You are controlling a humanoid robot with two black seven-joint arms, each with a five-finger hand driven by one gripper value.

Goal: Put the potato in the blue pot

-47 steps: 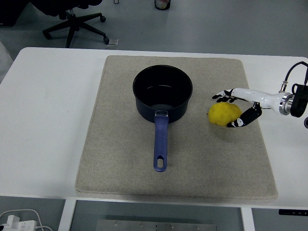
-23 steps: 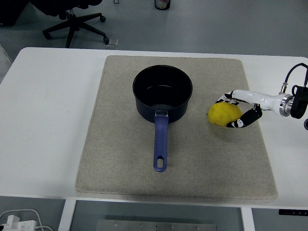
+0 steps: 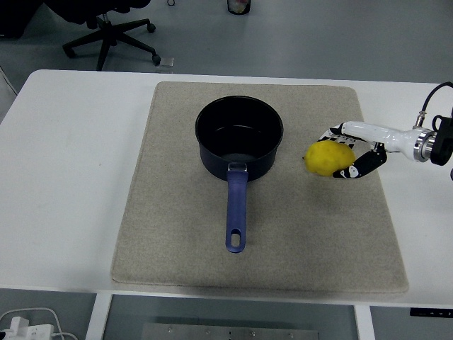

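Gripping the potato (image 3: pixel 328 159) from its right side, with the right hand (image 3: pixel 350 157) wrapped round it: dark fingers (image 3: pixel 333 133) over the back, thumb along the front. Sits a little higher in the head view than half a second ago and slightly nearer the blue pot (image 3: pixel 239 137), with less shadow pressed beneath it, which probably means lifted just clear of the beige mat (image 3: pixel 177 212), though contact with the mat cannot be ruled out from this angle. Marks the shift from closing on the potato to carrying it: grasp looks settled, transport barely begun.

Stands upright in the middle of the mat, the pot, open and dark inside, apparently empty, long blue handle (image 3: pixel 236 212) pointing toward the near edge of the white bench (image 3: pixel 71 177). Lies just beside its right wall, the potato, apart from it and not yet above the rim.

Needs more height next, judging by the pot's wall, then a short move leftward over the opening before letting go. Risks clipping the rim if moved across too low, or slipping, since the potato looks rounded and smooth. No sign of the left hand anywhere.
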